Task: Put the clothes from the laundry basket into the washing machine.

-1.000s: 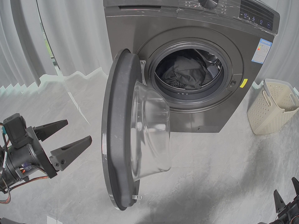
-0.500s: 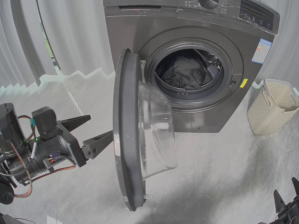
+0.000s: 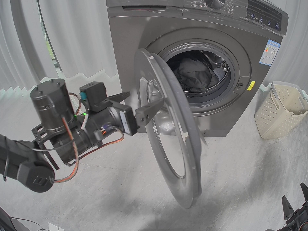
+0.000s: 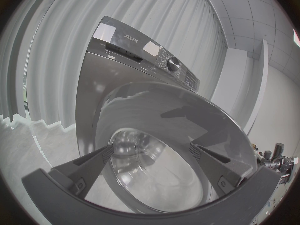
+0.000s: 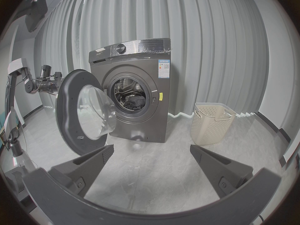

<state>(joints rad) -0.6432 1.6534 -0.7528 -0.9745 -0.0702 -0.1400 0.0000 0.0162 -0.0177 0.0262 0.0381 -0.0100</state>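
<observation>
The grey washing machine (image 3: 134, 32) stands ahead with its round door (image 3: 173, 129) swung partway toward the opening. Dark clothes (image 3: 192, 74) lie inside the drum. My left gripper (image 3: 145, 98) is open, and one fingertip (image 3: 160, 102) rests against the door's outer face. In the left wrist view the door (image 4: 162, 110) sits right in front of the left gripper (image 4: 150, 147). My right gripper (image 3: 293, 193) is open and well above the floor at the right. The cream laundry basket (image 3: 279, 113) stands on the floor right of the machine.
Pale curtains (image 3: 73, 32) hang behind and to the left of the machine. Grey floor (image 3: 240, 177) stretches in front of the machine. In the right wrist view the basket (image 5: 211, 124) shows no clothes above its rim.
My left arm has moved right to the door. The door has swung from wide open to partway toward the opening. The right gripper has stayed put.
</observation>
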